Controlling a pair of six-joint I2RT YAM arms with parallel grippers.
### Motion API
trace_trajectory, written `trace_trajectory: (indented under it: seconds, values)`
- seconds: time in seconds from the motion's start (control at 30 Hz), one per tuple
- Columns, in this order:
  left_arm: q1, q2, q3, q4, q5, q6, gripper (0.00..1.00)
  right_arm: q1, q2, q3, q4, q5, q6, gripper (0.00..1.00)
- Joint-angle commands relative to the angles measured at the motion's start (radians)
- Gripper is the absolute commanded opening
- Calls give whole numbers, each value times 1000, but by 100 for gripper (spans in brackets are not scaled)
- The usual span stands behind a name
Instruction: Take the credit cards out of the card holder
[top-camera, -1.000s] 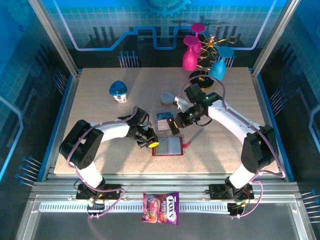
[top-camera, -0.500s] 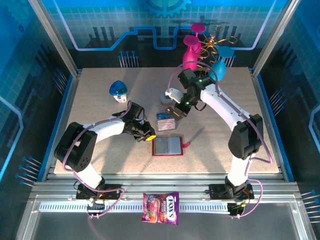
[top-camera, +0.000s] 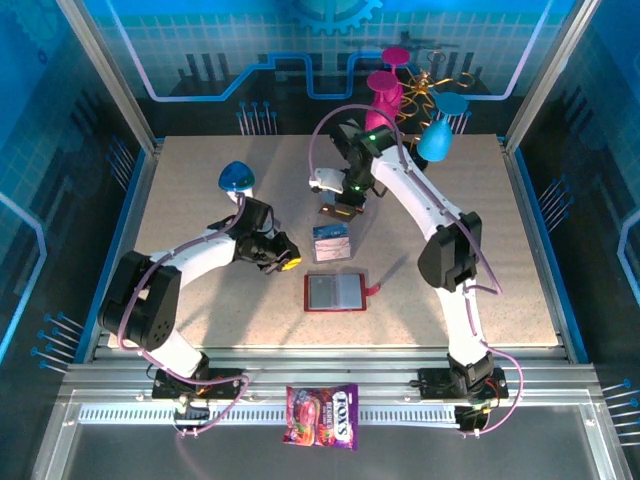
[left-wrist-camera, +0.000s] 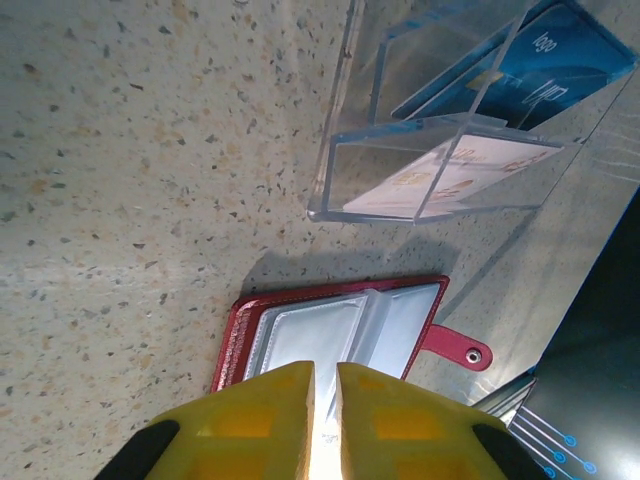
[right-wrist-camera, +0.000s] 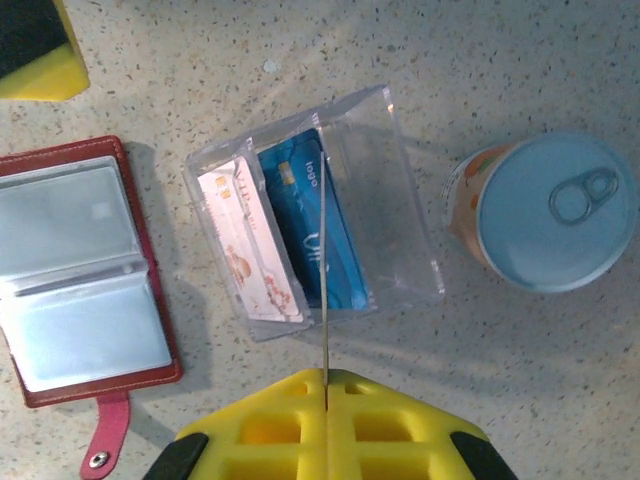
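Observation:
The red card holder (top-camera: 335, 292) lies open on the table, its grey pockets (right-wrist-camera: 80, 280) facing up. My right gripper (top-camera: 343, 200) hangs just behind the clear box (top-camera: 331, 243), shut (right-wrist-camera: 326, 375) on one of the credit cards (right-wrist-camera: 323, 270). That card is seen edge-on as a thin line over the box. Two more credit cards stand in the box, one white and pink (right-wrist-camera: 245, 250) and one blue (right-wrist-camera: 305, 215). My left gripper (top-camera: 284, 263) sits just left of the holder (left-wrist-camera: 380, 315). Its yellow fingers (left-wrist-camera: 325, 368) are nearly together with nothing between them.
A small can (right-wrist-camera: 550, 210) stands close to the right of the clear box (right-wrist-camera: 400, 200) in the right wrist view. A blue-capped bottle (top-camera: 237, 180) is at the back left. Pink and blue goblets (top-camera: 383, 95) stand at the back. A candy packet (top-camera: 322, 415) lies on the front rail.
My right arm has carried the card back to just behind the clear box. My left gripper has drawn back left, off the holder.

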Motion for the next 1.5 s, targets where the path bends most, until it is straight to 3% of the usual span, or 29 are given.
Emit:
trace_trajectory:
  seconds: [0.0, 0.43, 1.47]
  values:
    - [17, -30, -23, -22, 3, 14, 15, 13, 65, 116, -133, 28, -54, 0]
    - [50, -12, -4, -35, 24, 30, 14, 47, 177, 227, -84, 16, -107, 0]
    - [62, -41, -31, -38, -5, 6, 14, 26, 244, 216, -7, -21, -143, 0]
